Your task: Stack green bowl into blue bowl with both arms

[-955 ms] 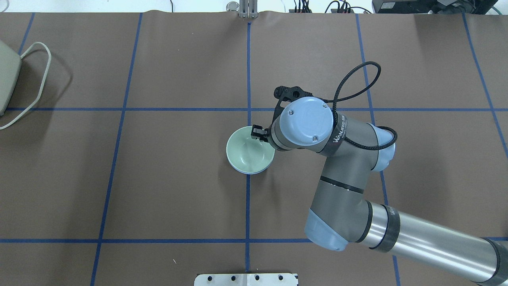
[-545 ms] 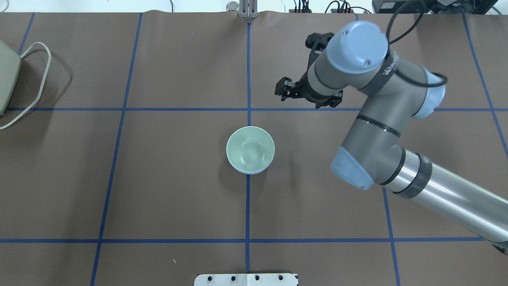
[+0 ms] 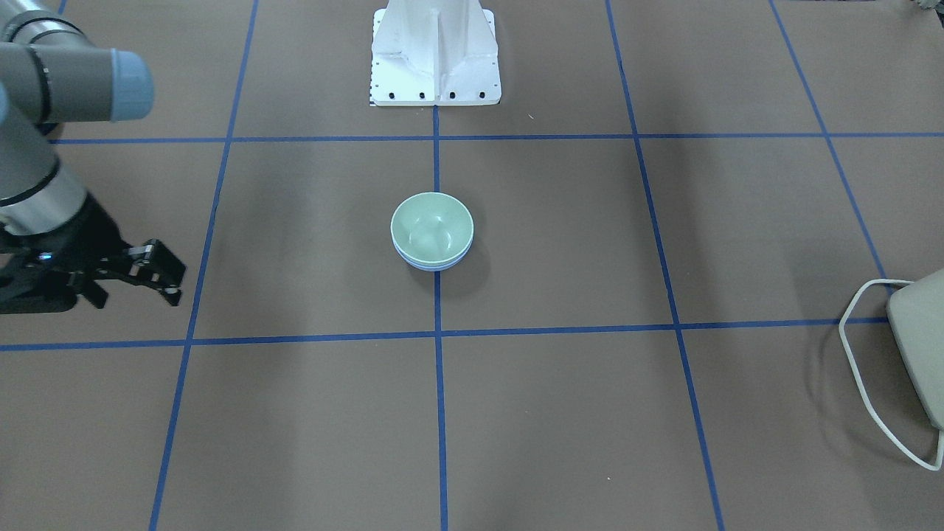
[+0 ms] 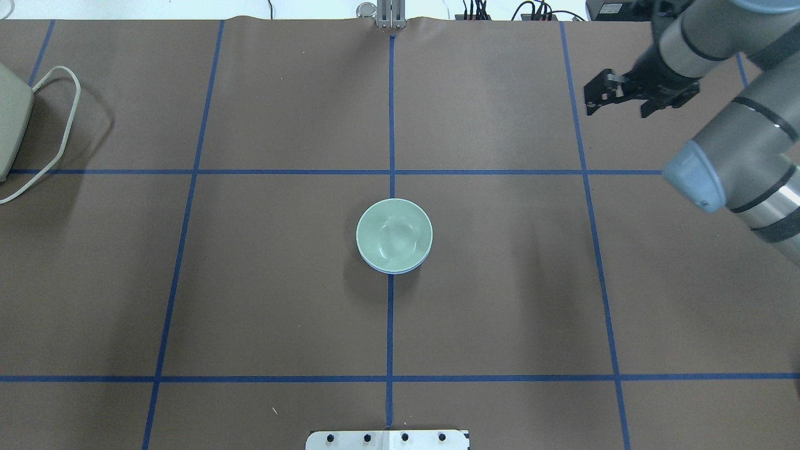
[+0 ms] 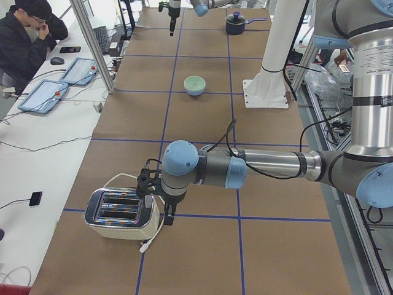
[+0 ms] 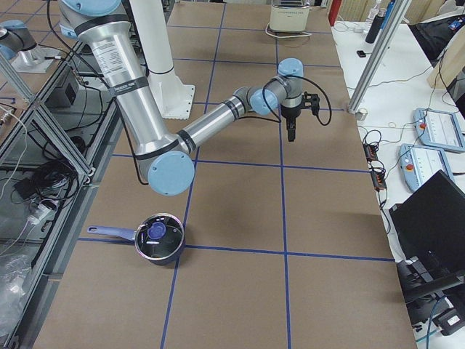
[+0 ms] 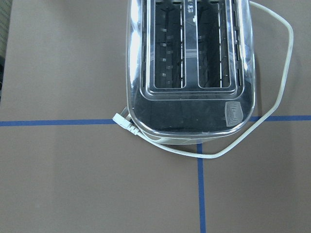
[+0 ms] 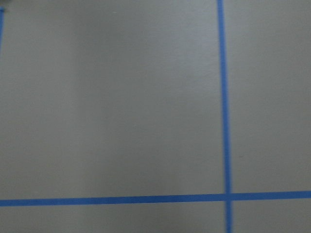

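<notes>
The pale green bowl (image 4: 394, 233) sits nested inside the blue bowl (image 4: 400, 270) at the table's centre. Only a thin blue rim shows under it. The stack also shows in the front-facing view, green bowl (image 3: 431, 223) over blue bowl rim (image 3: 431, 265), and far off in the exterior left view (image 5: 195, 85). My right gripper (image 4: 592, 100) hangs open and empty far to the right and back of the bowls, also in the front-facing view (image 3: 169, 279). My left gripper (image 5: 167, 212) shows only in the exterior left view, over a toaster; it is empty, but I cannot tell whether it is open or closed.
A toaster (image 7: 189, 63) with a white cord lies at the table's left end, also in the overhead view (image 4: 9, 122). A dark pot with a lid (image 6: 160, 238) stands at the right end. The white base column (image 3: 435, 51) stands in front of the bowls.
My right gripper has left the green bowl's rim, risen and swung away to the far right. The nested bowls have not moved.
</notes>
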Motion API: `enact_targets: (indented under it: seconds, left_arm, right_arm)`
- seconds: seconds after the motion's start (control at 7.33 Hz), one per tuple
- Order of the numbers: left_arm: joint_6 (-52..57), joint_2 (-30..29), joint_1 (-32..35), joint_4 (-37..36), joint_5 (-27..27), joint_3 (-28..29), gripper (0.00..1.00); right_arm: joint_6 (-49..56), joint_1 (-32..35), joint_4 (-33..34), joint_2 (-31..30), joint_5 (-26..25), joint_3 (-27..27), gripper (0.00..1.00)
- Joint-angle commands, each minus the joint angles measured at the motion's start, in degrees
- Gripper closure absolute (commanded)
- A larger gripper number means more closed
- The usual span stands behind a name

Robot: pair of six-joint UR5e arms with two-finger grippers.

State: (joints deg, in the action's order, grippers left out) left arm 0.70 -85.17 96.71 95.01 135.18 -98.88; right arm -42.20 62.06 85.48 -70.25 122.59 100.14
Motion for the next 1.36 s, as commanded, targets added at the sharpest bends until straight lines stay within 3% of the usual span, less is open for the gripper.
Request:
enact_targets:
  seconds: [0.0, 0.27, 0.55, 1.23]
  left_arm:
    - [-0.79, -0.78, -4.67, 0.53, -0.09, -0.26, 0.01]
    - [-1.31, -0.52, -7.32, -0.09, -0.62, -0.26, 0.02]
    - [-0.62, 1.57, -7.24, 0.09, -0.01, -0.87, 0.01]
    - [-0.53, 5.10, -7.06, 0.61, -0.62, -0.52, 0.02]
  right_arm:
    - [17.95, 11.27, -0.05, -14.58, 5.09, 0.06, 0.00]
    - [35.35, 22.08, 0.04, -25.51, 5.73, -0.64, 0.00]
    - [37.45, 25.90, -0.40, -32.20, 6.61, -0.65, 0.00]
    - [36.84, 26.97, -0.84, -33.11, 6.61, -0.47, 0.00]
